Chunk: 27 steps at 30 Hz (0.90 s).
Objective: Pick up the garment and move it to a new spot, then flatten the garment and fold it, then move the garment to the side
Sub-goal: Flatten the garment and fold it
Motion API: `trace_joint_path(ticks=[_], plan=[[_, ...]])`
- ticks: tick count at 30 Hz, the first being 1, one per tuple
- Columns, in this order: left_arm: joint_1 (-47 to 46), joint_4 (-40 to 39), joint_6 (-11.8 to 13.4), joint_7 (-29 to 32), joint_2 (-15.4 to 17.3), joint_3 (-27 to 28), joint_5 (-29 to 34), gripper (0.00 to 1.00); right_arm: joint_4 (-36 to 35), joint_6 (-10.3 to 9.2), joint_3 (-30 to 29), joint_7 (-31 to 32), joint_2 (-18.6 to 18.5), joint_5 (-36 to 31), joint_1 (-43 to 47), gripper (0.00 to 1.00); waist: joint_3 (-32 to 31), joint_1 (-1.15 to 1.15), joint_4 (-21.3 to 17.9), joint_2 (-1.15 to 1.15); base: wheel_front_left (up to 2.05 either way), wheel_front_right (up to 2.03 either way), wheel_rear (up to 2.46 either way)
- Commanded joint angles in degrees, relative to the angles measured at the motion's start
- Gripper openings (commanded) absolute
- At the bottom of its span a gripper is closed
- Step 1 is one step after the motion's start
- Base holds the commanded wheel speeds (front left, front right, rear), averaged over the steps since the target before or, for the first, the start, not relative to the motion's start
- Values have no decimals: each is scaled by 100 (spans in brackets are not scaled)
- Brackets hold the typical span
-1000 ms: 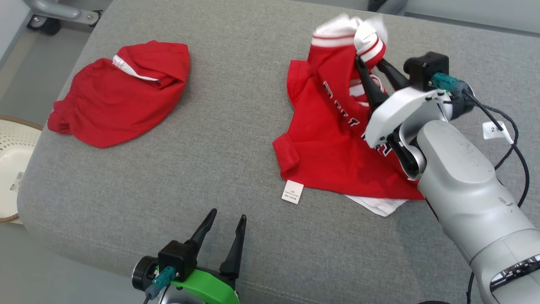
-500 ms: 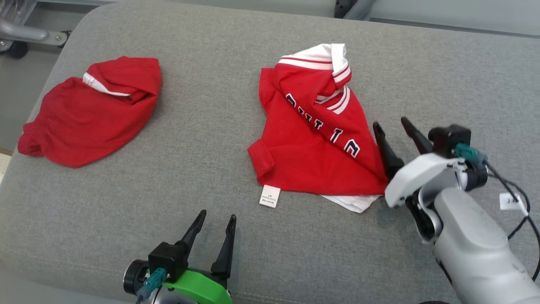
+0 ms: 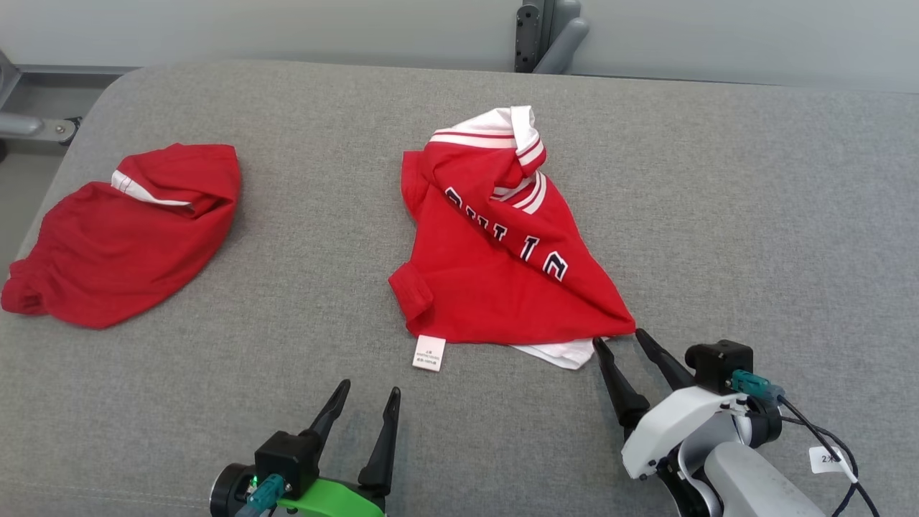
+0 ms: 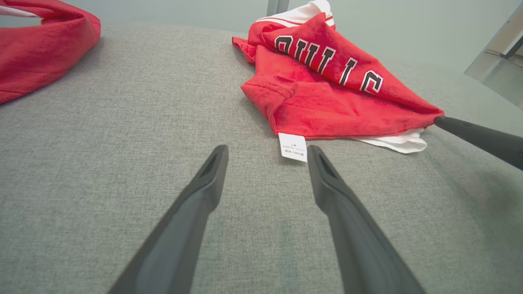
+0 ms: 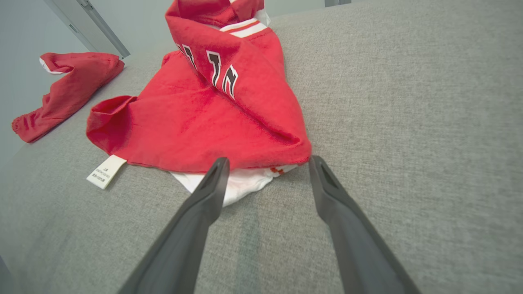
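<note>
A crumpled red garment (image 3: 495, 266) with white striped trim and dark lettering lies in the middle of the grey cushion (image 3: 718, 215); its white tag (image 3: 428, 353) sticks out at the near edge. It also appears in the left wrist view (image 4: 327, 90) and the right wrist view (image 5: 212, 110). My right gripper (image 3: 617, 341) is open, its fingertips (image 5: 218, 165) just at the garment's near right corner, nothing between them. My left gripper (image 3: 367, 391) stands open near the cushion's front edge, a little short of the tag (image 4: 292, 147).
A second red garment (image 3: 122, 233) lies bunched at the cushion's left end, also seen in the left wrist view (image 4: 41, 45) and the right wrist view (image 5: 65, 94). A metal post (image 3: 549, 32) stands behind the cushion. Bare grey fabric stretches to the right of the garment.
My right gripper let go of the garment's collar, which dropped onto the cushion, and the arm drew back toward the near right corner. The head camera tilted, shifting the whole scene.
</note>
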Motion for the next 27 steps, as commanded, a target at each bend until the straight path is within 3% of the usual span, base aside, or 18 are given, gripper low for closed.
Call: trace_joint_path(ticks=[1, 15, 16, 17, 22, 27], plan=[[64, 8, 6, 4, 13, -5, 41, 100, 21, -4, 3, -14, 5, 57, 76, 100, -79, 0, -31, 0, 0, 0, 0], [88, 32, 5, 4, 13, -42, 89, 100, 544, -4, -490, -15, 158, -44, -338, 98, 50, 0, 263, 0, 0, 0, 0], [70, 24, 5, 4, 13, -43, 83, 100, 611, -4, -471, -15, 150, -59, -394, 43, 70, 0, 283, 0, 0, 0, 0], [52, 18, 5, 4, 13, -42, 75, 100, 696, -5, -455, -15, 161, -34, -422, 0, 90, 0, 302, 0, 0, 0, 0], [-15, -9, 5, 4, 13, -20, 30, 100, 604, -3, -395, -16, 172, 22, -713, 0, 160, 0, 379, 0, 0, 0, 0], [-19, -27, 6, 4, 12, -50, -27, 100, -45, -3, 29, -15, 152, -52, -1021, 0, 195, 0, 455, 0, 0, 0, 0]])
